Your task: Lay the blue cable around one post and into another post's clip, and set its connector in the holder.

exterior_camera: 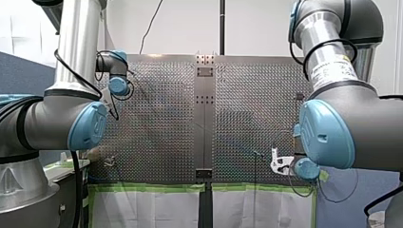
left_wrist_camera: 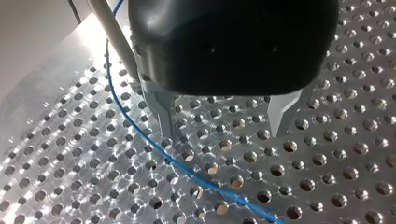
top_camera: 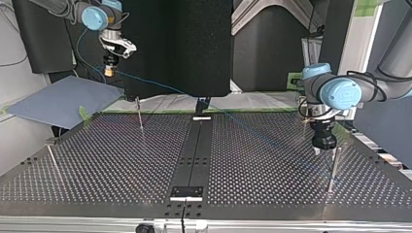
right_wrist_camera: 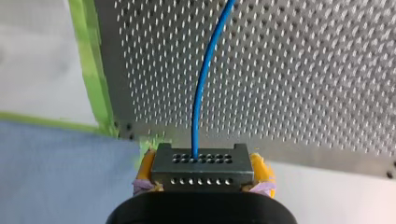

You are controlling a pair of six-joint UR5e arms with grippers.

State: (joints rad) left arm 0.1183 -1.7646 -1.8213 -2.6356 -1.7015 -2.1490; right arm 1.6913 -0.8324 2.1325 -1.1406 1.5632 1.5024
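Note:
My right gripper (right_wrist_camera: 203,173), with yellow pads, is shut on a grey perforated connector (right_wrist_camera: 201,159). The blue cable (right_wrist_camera: 205,79) leaves the connector's face and runs out over the perforated plate. In the top view this gripper (top_camera: 111,69) hangs high above the table's far left corner, and the cable (top_camera: 160,85) slants down from it across the table. My left gripper (left_wrist_camera: 224,135) is open just above the plate, its metal fingers (left_wrist_camera: 163,116) straddling nothing. The cable (left_wrist_camera: 187,170) lies on the plate beside one finger and curves past a white post (left_wrist_camera: 112,37). In the top view my left gripper (top_camera: 323,143) stands close to a thin post (top_camera: 333,167).
Two more thin posts (top_camera: 140,114) (top_camera: 53,162) stand on the top view's left half. A dark centre rail (top_camera: 194,150) carries small brackets (top_camera: 186,192) at its ends. A blue-grey sheet (top_camera: 58,99) lies off the far left corner, and green tape (exterior_camera: 152,187) edges the table.

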